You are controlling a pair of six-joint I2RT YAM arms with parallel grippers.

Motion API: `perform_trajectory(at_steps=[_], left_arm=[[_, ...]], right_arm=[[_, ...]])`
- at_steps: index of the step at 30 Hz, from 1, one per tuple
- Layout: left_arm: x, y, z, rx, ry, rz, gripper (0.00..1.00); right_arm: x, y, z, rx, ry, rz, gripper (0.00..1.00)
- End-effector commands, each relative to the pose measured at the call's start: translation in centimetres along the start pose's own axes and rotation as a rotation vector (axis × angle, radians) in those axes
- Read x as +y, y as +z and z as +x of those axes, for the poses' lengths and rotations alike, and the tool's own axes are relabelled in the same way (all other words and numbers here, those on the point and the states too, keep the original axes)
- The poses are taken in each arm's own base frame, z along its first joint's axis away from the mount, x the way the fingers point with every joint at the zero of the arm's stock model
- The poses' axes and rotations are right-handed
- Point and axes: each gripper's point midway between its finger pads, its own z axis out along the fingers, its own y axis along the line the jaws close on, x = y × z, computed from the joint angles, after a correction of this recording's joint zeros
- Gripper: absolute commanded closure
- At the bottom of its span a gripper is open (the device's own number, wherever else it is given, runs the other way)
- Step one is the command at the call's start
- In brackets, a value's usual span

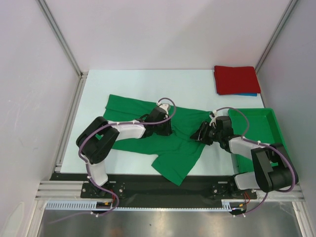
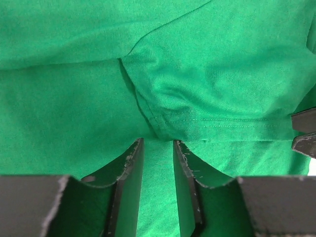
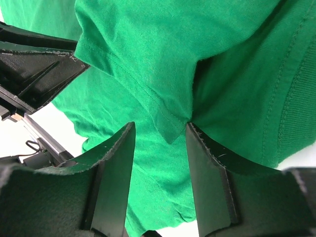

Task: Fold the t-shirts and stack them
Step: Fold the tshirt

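A bright green t-shirt [image 1: 168,136] lies spread and rumpled across the middle of the table. My left gripper [image 1: 165,129] rests low on its middle. In the left wrist view the left gripper [image 2: 158,141] is open, and a folded, stitched hem [image 2: 222,126] lies just beyond the fingertips. My right gripper [image 1: 200,134] is at the shirt's right side. In its own view the right gripper [image 3: 160,124] is open, with a sleeve hem corner [image 3: 168,126] hanging loosely between the tips. A folded red t-shirt [image 1: 236,79] lies on a blue one [image 1: 248,94] at the back right.
A rigid green bin [image 1: 256,128] stands at the right table edge, beside the right arm. The two grippers are close together over the shirt; the left one [image 3: 29,69] shows in the right wrist view. The shirt's lower end hangs over the near edge.
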Motion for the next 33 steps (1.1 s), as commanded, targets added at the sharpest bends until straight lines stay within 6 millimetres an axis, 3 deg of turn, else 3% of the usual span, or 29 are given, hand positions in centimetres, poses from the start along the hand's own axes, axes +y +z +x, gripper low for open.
perform_trajectory(at_steps=[1,6,18,22,25,28,33], left_arm=[[-1.3,0.3,-1.8,-0.044,0.014,0.034,0.64],[-1.4,0.5,-2.2,-0.047,0.016,0.031,0.63],[-0.6,1.1,-3.7,-0.089,0.014,-0.040,0.78],[-0.3,0.8,-4.2,-0.091,0.030,-0.069,0.92],[0.4,0.4,-4.1,-0.064,0.052,-0.109,1.00],[0.9,-0.3,-3.5,-0.028,0.079,-0.139,1.00],[1.3,-1.7,-3.8,-0.015,0.131,-0.165,1.00]], right_arm=[[0.8,0.2,-0.7,-0.022,-0.011,-0.040,0.49],[0.8,0.4,-0.8,-0.024,-0.006,-0.042,0.50],[1.1,0.8,-1.5,-0.037,0.008,-0.051,0.56],[1.3,0.8,-1.8,-0.038,0.005,-0.052,0.66],[1.4,0.7,-1.9,-0.029,0.013,-0.049,0.80],[1.4,0.4,-1.9,-0.024,0.021,-0.037,0.97],[1.8,-0.8,-2.5,-0.042,0.016,-0.032,0.99]])
